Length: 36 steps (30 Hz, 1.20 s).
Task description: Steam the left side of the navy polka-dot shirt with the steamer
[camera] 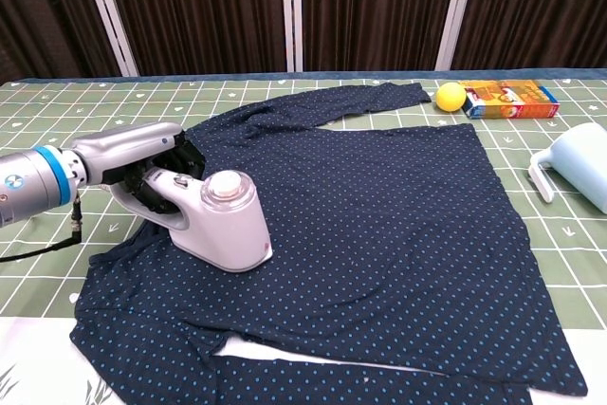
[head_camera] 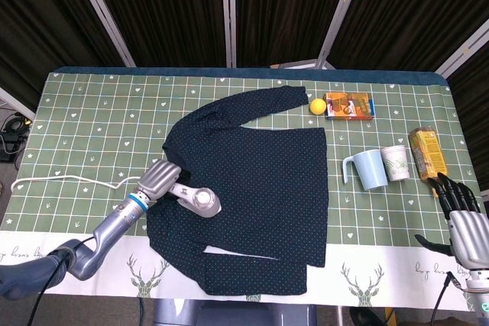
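Note:
The navy polka-dot shirt (head_camera: 260, 181) (camera: 379, 225) lies flat across the middle of the table, one sleeve stretched toward the far edge. A white steamer (head_camera: 197, 201) (camera: 216, 220) rests on the shirt's left side, head down on the fabric. My left hand (head_camera: 159, 181) (camera: 133, 163) grips the steamer's handle from the left. My right hand (head_camera: 462, 208) hangs off the table's right edge with fingers apart, holding nothing; the chest view does not show it.
The steamer's white cord (head_camera: 69, 181) trails left over the green cloth. A yellow ball (head_camera: 317, 106) (camera: 450, 96) and an orange box (head_camera: 349, 105) (camera: 510, 99) lie beyond the shirt. A blue pitcher (head_camera: 367, 169) (camera: 580, 175), a paper cup (head_camera: 396, 163) and a juice carton (head_camera: 428, 152) lie at right.

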Motion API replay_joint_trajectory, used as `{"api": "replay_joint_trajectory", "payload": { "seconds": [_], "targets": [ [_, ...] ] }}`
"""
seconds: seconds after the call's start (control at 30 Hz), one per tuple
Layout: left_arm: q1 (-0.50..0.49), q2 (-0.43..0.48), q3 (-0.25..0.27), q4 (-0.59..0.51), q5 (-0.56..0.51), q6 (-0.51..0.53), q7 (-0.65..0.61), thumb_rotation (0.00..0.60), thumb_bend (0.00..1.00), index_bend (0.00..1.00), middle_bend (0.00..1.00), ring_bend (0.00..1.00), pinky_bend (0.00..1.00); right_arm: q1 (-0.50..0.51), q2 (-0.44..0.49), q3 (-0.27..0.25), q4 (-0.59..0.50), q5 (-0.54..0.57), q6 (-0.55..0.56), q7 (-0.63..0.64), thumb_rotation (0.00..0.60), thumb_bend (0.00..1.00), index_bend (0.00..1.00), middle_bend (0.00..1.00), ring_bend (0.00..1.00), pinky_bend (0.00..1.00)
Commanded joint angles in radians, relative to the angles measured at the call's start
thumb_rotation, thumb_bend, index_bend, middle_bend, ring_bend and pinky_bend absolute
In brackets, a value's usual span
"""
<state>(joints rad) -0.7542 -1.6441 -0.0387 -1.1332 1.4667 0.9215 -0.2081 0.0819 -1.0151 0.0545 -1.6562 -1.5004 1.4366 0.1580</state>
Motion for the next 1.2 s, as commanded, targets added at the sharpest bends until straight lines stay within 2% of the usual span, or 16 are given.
{"api": "replay_joint_trajectory", "payload": {
  "seconds": [0.03,1.0,1.2],
  "targets": [
    [-0.002,-0.01,0.003,-0.001,0.003,-0.004,0.003,0.6,0.0,0.88,0.81,0.81,1.0,0.0,0.001,0.0,0.0,0.001,0.0,0.001,0.6,0.0,0.0,0.0,0.0,0.0],
    [-0.034,-0.085,-0.006,-0.083,0.02,-0.022,0.089,0.6,0.0,0.88,0.81,0.81,1.0,-0.006,0.014,0.0,0.004,-0.005,0.011,0.04,0.6,0.0,0.0,0.0,0.0,0.0],
    [-0.03,-0.089,0.0,-0.071,0.019,-0.021,0.101,0.6,0.0,0.88,0.81,0.81,1.0,-0.007,0.014,0.0,0.004,-0.006,0.013,0.04,0.6,0.0,0.0,0.0,0.0,0.0]
  ]
}}
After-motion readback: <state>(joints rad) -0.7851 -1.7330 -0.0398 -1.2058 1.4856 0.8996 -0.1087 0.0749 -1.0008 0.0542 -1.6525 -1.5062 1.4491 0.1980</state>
